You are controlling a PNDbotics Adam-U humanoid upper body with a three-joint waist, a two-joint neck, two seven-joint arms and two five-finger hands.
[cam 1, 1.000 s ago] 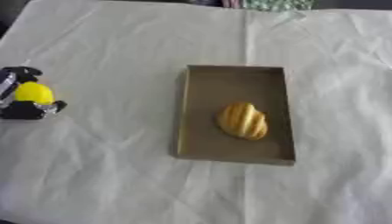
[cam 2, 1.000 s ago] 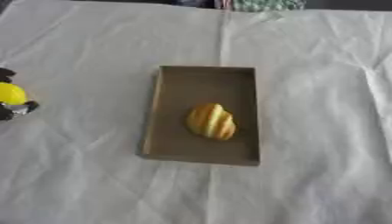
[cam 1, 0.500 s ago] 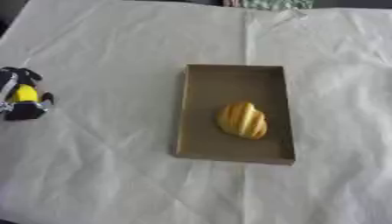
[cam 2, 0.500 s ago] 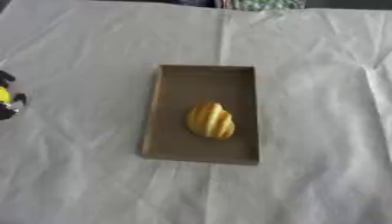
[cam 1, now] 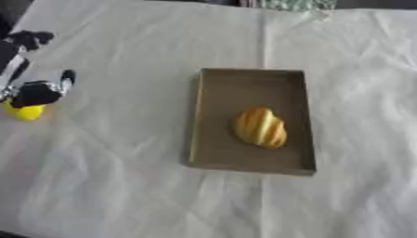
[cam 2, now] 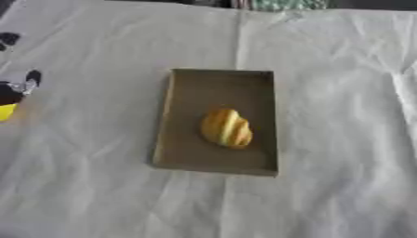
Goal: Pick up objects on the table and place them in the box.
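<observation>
Resting in the near half of the shallow brown box [cam 1: 214, 102] at mid-bench, a golden, ridged pastry, seemingly a croissant [cam 1: 260, 128], marks the part of the job that looks finished. At the bench's [cam 1: 146, 46] left edge, the robot's left hand [cam 1: 36, 93] is over a small yellow object [cam 1: 24, 112], round like a ball or a fruit, which sits on the white cloth [cam 1: 122, 195] well apart from the box. The fingers are wide open above the yellow object, not clamping it. The right hand shows in neither view. Judging from how things lie, one item is in and at least one is left: the yellow object has yet to be lifted, carried right across the cloth and set down in the box, where the far half beyond the croissant is free. No other loose item shows on the cloth.
</observation>
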